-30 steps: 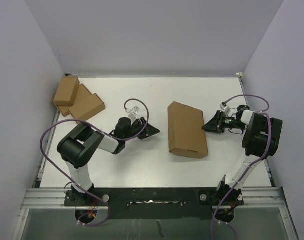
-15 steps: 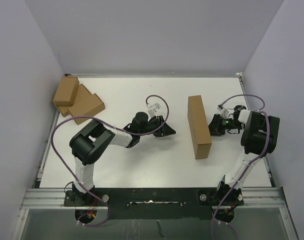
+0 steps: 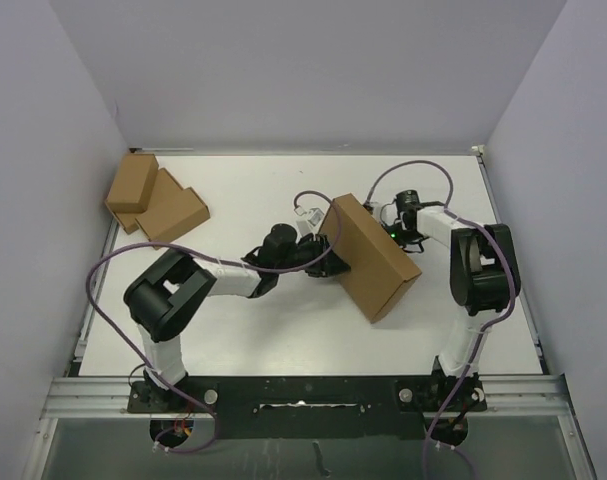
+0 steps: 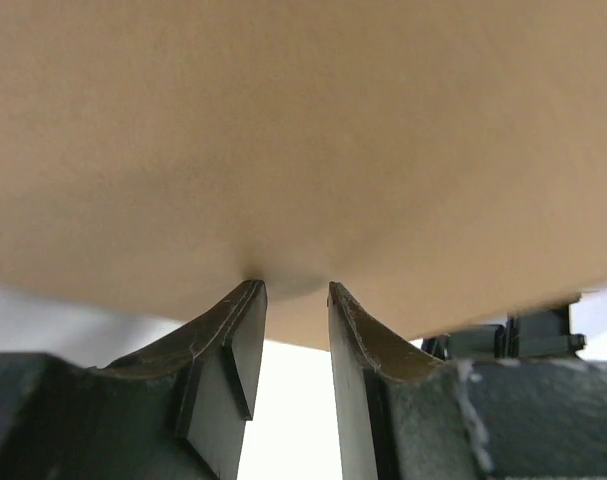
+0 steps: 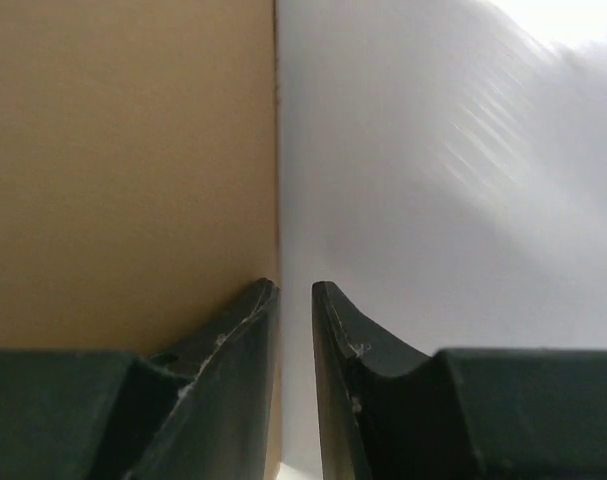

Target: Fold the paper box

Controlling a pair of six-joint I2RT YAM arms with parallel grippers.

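The paper box (image 3: 378, 265) is a closed brown mailer, tipped up and lying diagonally in the middle of the table. My left gripper (image 3: 330, 260) reaches in from the left and its tips press on the box's lower left face. In the left wrist view the cardboard (image 4: 303, 130) fills the top, and the left gripper (image 4: 296, 286) stands slightly open with the box's lower edge showing in the gap. My right gripper (image 3: 391, 226) is at the box's far right edge. In the right wrist view the box (image 5: 123, 150) is on the left, and the right gripper (image 5: 294, 286) has a narrow empty gap beside the box's edge.
Three smaller brown boxes (image 3: 148, 197) lie stacked at the back left corner. Pale walls close the table (image 3: 263, 320) on three sides. Purple cables loop above both arms. The arm bases stand on the near rail (image 3: 303, 392).
The box went from lying flat to standing on edge, and now leans diagonally. The left arm reached right to its side. The right arm swung left to its far edge.
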